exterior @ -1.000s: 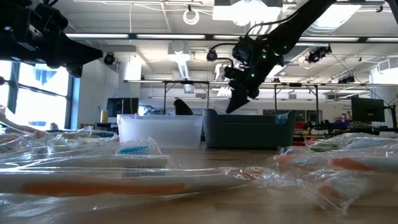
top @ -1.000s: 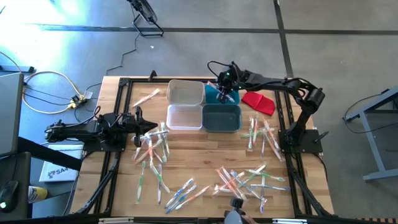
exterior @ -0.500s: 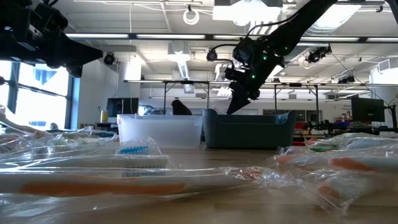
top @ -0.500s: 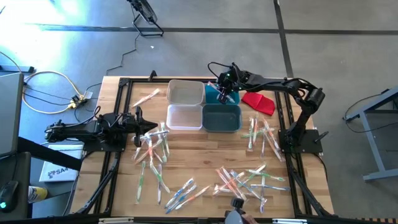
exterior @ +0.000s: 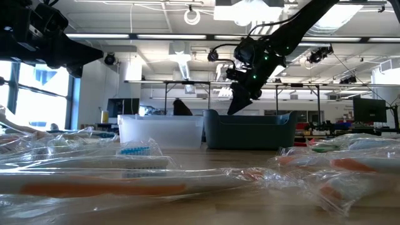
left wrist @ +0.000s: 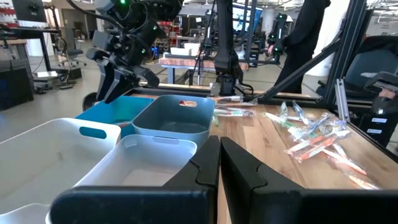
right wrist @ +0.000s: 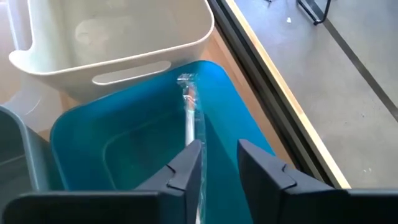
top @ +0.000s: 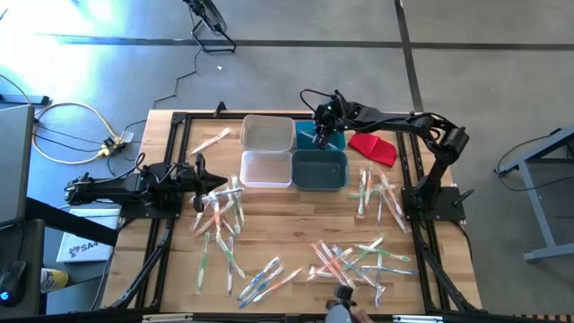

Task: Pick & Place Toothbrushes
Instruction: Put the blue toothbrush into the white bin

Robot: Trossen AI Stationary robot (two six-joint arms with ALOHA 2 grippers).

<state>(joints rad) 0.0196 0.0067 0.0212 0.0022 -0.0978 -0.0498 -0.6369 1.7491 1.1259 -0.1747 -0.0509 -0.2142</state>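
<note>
Many wrapped toothbrushes lie loose on the wooden table, in heaps at the left [top: 220, 211], near right [top: 354, 260] and right [top: 372, 193]. My right gripper [right wrist: 217, 168] hangs slanting down over the blue bin [right wrist: 124, 143] at the far middle, its fingers apart. One clear-wrapped toothbrush [right wrist: 189, 118] runs along the inner side of one finger, its far end at the bin's far wall. My left gripper [left wrist: 219, 155] waits shut and level at the table's left side, holding nothing. My right gripper's fingers stand apart, and the wrapped toothbrush's handle [right wrist: 198, 186] runs beside the inner face of one finger [right wrist: 186, 171]. I cannot tell whether it touches that finger. The toothbrush slants down into the blue bin, its far end [right wrist: 185, 79] against the bin's wall.
Two white bins [top: 268, 133] [top: 265, 169] and a dark teal bin [top: 320, 170] stand next to the blue one. A red cloth-like piece [top: 374, 146] lies right of the bins. One toothbrush [top: 211, 140] lies apart at the far left. A black frame edges the table.
In the high view, the whitish toothbrush that stuck out below my right gripper still shows there. Both arms have kept their places.
</note>
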